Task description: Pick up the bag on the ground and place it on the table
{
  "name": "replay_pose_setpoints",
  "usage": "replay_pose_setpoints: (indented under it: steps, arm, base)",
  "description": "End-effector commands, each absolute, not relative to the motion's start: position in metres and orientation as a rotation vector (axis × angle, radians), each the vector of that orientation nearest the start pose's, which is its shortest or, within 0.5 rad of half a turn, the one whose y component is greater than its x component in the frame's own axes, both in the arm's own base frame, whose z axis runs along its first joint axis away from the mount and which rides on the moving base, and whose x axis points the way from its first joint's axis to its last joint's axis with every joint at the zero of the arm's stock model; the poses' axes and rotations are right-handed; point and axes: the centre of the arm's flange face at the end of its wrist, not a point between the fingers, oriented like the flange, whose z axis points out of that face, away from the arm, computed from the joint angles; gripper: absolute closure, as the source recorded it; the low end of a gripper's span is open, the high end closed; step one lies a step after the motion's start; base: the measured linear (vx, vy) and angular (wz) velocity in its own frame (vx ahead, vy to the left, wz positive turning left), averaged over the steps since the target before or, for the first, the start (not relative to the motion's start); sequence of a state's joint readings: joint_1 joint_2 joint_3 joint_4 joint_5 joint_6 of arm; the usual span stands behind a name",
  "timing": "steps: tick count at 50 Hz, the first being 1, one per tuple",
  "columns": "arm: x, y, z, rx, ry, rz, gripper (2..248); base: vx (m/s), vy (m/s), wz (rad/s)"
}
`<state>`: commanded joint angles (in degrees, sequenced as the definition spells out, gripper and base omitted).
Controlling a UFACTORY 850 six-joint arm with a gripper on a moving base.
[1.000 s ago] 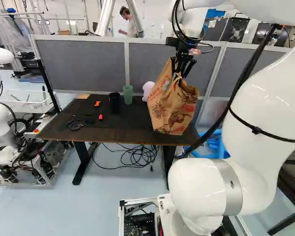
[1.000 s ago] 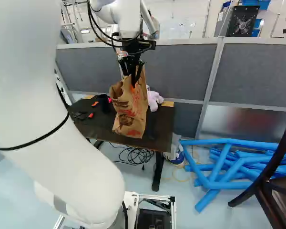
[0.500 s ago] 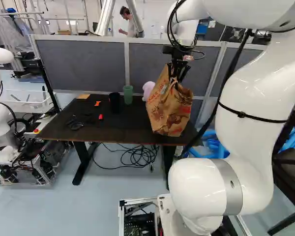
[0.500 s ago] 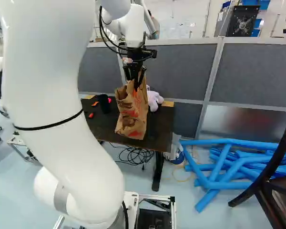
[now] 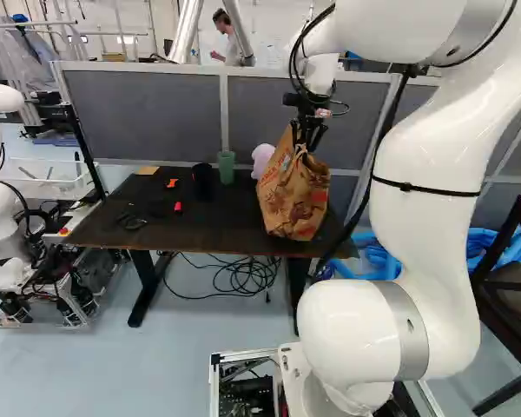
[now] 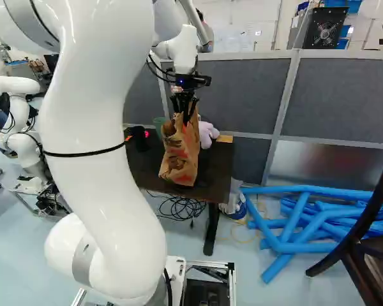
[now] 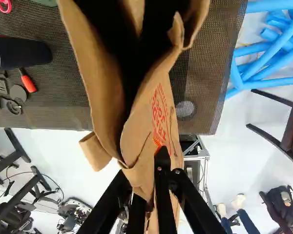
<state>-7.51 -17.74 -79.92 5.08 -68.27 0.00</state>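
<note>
Bag (image 5: 288, 200), brown paper with red print, hangs or stands upright over the right part of the dark table (image 5: 161, 230), toward its near edge; I cannot tell whether its base touches the tabletop. The gripper (image 6: 185, 119) has narrowed on its upper paper, holding a crumpled fold between the two fingers (the mouth gapes wide just beside them, dark inside). The arm (image 5: 425, 200) rises at the right of the left base view and reaches over the table from the near side.

On the far side of the bag sits a pale pink plush toy (image 6: 205, 132). To the left of the toy stands a green cup (image 5: 226, 167), with a black cup (image 5: 202, 181) just left of it and a little nearer. Further left lie an orange-handled item (image 5: 172, 183) and, nearer, a small red item (image 5: 178, 207). A grey partition (image 5: 139, 109) runs along the far side. Black cables (image 5: 247, 276) lie coiled on the floor under the table, blue tubes (image 6: 287, 245) lie piled to its right, and a dark chair (image 6: 364, 245) stands at the near right.
</note>
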Motion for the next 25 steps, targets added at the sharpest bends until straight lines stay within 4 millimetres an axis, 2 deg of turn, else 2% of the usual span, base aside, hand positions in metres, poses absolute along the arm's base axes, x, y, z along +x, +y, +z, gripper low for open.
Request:
replay_pose_setpoints:
  steps: [25]
  arm:
    - [0.573,-0.068,0.54,-3.034,0.26,0.219,229]
  base:
    - [0.0,0.0,0.0]
